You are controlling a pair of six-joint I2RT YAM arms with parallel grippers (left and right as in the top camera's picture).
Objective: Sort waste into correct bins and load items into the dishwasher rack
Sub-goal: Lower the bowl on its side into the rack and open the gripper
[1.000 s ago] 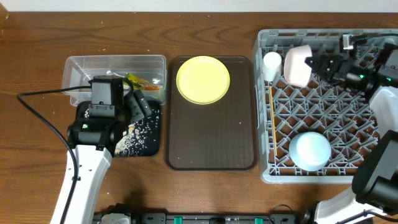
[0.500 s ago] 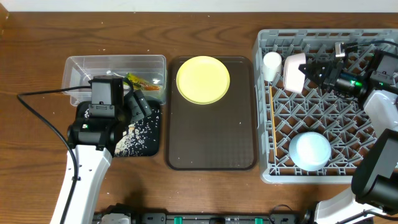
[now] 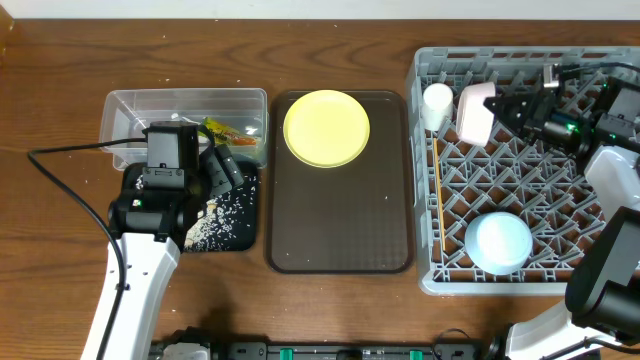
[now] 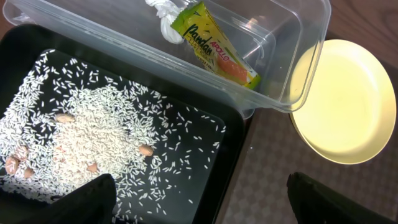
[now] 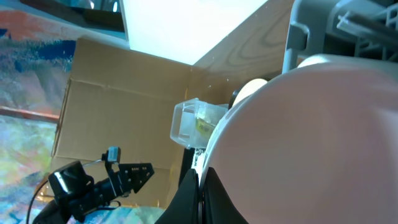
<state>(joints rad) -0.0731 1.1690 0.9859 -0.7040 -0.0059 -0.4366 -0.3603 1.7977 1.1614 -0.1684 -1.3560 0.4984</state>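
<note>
Cup [image 3: 476, 112] lies tipped sideways at the dishwasher rack [image 3: 520, 285], your right gripper [image 3: 505, 106] pinching its rim; your left gripper [image 4: 199, 200] hangs spread wide above the black tray [image 4: 231, 143].

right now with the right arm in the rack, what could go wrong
The right gripper pinches only the rim of the cup, which looks tipped sideways; it could slip or roll on the dishwasher rack pegs once released. It is close to the white cylinder, so a nudge may topple that.
</note>
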